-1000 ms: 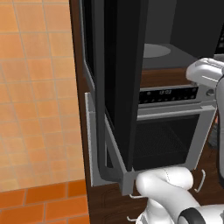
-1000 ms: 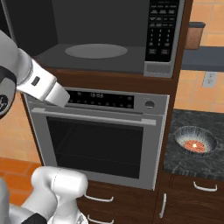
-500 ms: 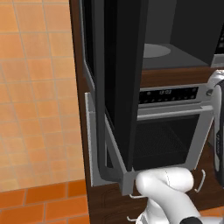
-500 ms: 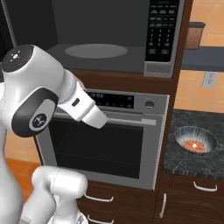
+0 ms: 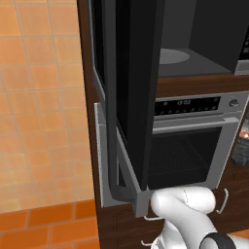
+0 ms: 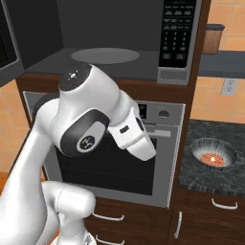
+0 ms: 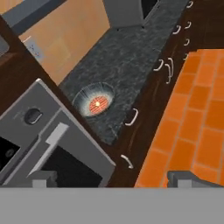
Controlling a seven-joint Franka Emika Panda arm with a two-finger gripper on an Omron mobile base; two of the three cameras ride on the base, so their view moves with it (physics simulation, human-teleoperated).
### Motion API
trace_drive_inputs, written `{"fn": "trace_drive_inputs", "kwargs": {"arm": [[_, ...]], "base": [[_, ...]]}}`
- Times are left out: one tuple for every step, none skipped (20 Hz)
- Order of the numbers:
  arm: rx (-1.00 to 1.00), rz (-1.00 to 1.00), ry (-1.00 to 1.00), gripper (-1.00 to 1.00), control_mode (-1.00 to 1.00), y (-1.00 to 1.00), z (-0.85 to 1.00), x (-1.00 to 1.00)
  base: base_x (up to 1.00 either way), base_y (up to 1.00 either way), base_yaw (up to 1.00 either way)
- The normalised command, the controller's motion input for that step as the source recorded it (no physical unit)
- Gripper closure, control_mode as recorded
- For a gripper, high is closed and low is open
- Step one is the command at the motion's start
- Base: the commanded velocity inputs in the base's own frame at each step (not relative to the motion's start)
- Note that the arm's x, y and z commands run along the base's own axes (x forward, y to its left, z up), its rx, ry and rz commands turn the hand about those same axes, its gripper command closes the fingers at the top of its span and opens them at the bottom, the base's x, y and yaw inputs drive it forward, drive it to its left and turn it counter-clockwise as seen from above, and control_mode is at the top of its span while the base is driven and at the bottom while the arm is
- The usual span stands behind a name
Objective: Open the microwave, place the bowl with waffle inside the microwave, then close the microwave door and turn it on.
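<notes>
With the microwave (image 6: 115, 43) as landmark, its door (image 5: 129, 92) stands swung wide open at its left, the bowl (image 6: 213, 154) with the waffle sits on the counter (image 6: 201, 177) down to its right beside the oven (image 6: 158, 158), and the tool (image 7: 111, 179) is spread open, empty.

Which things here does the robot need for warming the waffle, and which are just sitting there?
Needed:
microwave, standing open
microwave door, swung wide
bowl holding the waffle, on the counter
gripper, open

Just there:
oven
wall outlet
drawers
</notes>
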Motion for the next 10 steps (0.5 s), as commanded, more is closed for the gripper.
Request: {"fn": "trace_drive_inputs", "kwargs": {"arm": [[0.19, -0.25, -0.02, -1.00, -1.00, -1.00, -0.09, -0.01], [0.20, -0.24, -0.03, -1.00, -1.00, -1.00, -0.09, -0.04], [0.21, -0.23, -0.05, -1.00, -1.00, -1.00, -0.10, -0.02], [0.23, -0.22, -0.06, -1.00, -1.00, -1.00, -0.16, 0.00], [0.25, -0.18, -0.08, -1.00, -1.00, -1.00, -0.24, 0.00], [0.29, -0.11, -0.10, -1.00, -1.00, -1.00, -0.31, 0.00], [0.28, -0.06, -0.12, -1.00, -1.00, -1.00, -0.36, 0.20], [0.27, -0.02, -0.14, -1.00, -1.00, -1.00, -0.38, 0.33], [0.27, -0.01, -0.18, -1.00, -1.00, -1.00, -0.36, 0.40], [0.32, 0.00, -0.16, -1.00, -1.00, -0.90, -0.41, 0.42]], "base": [[0.00, 0.00, 0.00], [0.00, 0.00, 0.00], [0.00, 0.00, 0.00], [0.00, 0.00, 0.00], [0.00, 0.00, 0.00], [0.00, 0.00, 0.00], [0.00, 0.00, 0.00], [0.00, 0.00, 0.00], [0.00, 0.00, 0.00], [0.00, 0.00, 0.00]]}}
